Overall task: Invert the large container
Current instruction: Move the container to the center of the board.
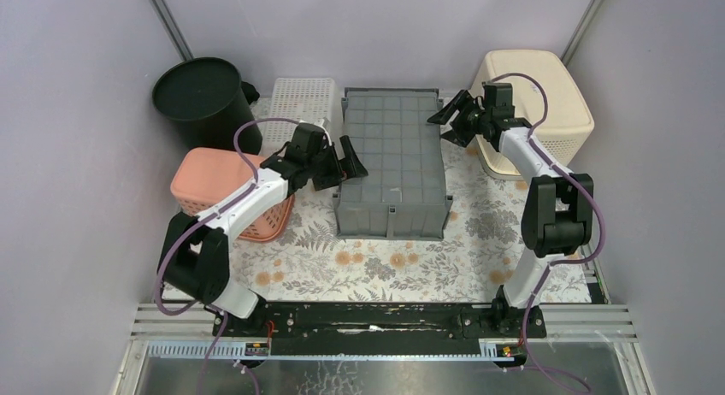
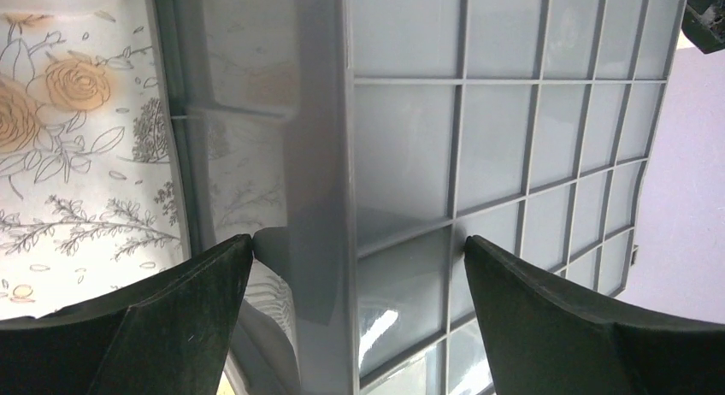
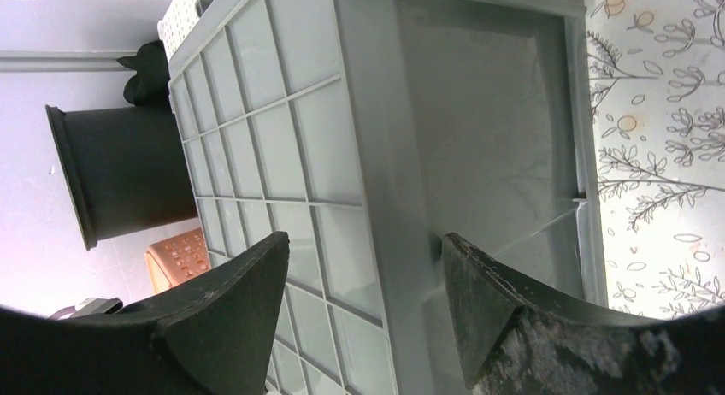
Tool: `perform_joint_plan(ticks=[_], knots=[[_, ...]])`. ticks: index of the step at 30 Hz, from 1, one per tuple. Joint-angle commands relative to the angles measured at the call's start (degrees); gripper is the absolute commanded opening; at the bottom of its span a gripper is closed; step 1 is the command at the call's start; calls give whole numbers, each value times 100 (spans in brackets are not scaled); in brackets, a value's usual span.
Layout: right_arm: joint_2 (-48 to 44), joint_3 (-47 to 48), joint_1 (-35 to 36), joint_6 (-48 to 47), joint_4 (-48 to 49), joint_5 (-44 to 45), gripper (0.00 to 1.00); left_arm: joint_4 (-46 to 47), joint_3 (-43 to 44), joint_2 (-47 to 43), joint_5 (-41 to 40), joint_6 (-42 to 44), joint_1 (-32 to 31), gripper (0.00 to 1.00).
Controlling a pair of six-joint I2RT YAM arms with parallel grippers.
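The large grey container (image 1: 393, 160) lies upside down on the flowered mat, its gridded bottom facing up. It fills the left wrist view (image 2: 445, 156) and the right wrist view (image 3: 359, 156). My left gripper (image 1: 340, 166) is open beside the container's left edge, its fingers straddling the corner between side wall and bottom. My right gripper (image 1: 451, 120) is open at the container's far right edge, straddling that corner too. Neither grips anything.
A black bucket (image 1: 201, 96) stands at the back left, a white perforated basket (image 1: 301, 104) beside it. A pink basket (image 1: 224, 190) sits under my left arm. A cream basket (image 1: 539, 104) stands at the back right.
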Motion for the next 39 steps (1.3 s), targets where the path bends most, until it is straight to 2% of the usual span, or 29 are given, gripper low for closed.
perform_joint_plan(ticks=[1, 16, 24, 28, 36, 39], knots=[[143, 480, 48, 202, 315, -423, 72, 568, 446, 281, 169, 59, -51, 100], [540, 990, -233, 452, 448, -536, 72, 633, 1810, 1788, 179, 244, -50, 100], [827, 1048, -280, 647, 649, -659, 71, 596, 2917, 2730, 201, 204, -42, 100], [656, 706, -278, 615, 717, -708, 70, 403, 3528, 3179, 289, 218, -45, 100], [-47, -628, -271, 735, 1177, -751, 68, 438, 3685, 3388, 287, 206, -45, 100], [-174, -860, -271, 711, 1211, -735, 68, 291, 4021, 3593, 284, 230, -45, 100]])
